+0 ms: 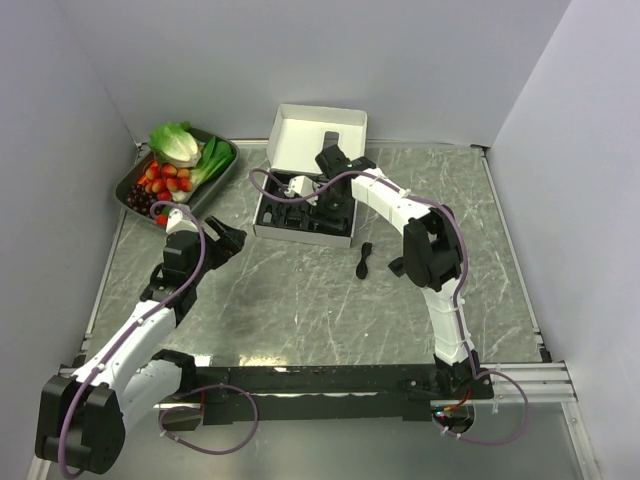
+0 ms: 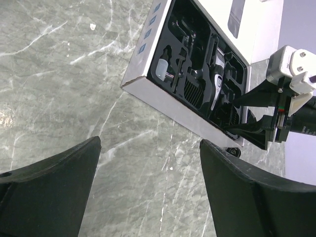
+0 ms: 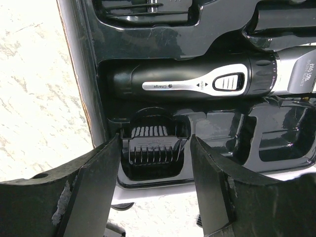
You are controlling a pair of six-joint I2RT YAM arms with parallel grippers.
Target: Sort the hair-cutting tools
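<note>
**Finding.** The comb guard (image 3: 154, 145) sits in its own recess at the near edge of the black insert (image 3: 276, 143). This is directly below the hair clipper (image 3: 192, 81), which lies lengthwise in its slot. The right gripper (image 3: 155, 168) hangs over that recess with its fingers apart, one on each side of the guard. No pressure on the guard is visible, though the gaps are too narrow to rule out light contact.

**Step in hand, as judged.** The work concerns the guard at its recess. To do it well, keep the fingers square to the guard's short sides and clear of the recess walls. Travel straight up or down, and do not brush the clipper just above.

**Surroundings.** The insert fills the white box (image 1: 318, 128), whose lid stands open. Two loose black pieces lie on the table (image 1: 300, 320), near the box's right corner. They are too small to identify and probably need handling next. The left gripper (image 2: 150, 143) hovers over bare table left of the box, fingers wide apart and holding nothing.

**Count.**
- Clipper: one.
- Guard under the right gripper: one.
- Further attachments in the insert: several, not countable from these views.
- Loose pieces on the table: two.
- Boxes: one.
- Vegetable tray (image 1: 128, 192): one, at the far left.
</note>
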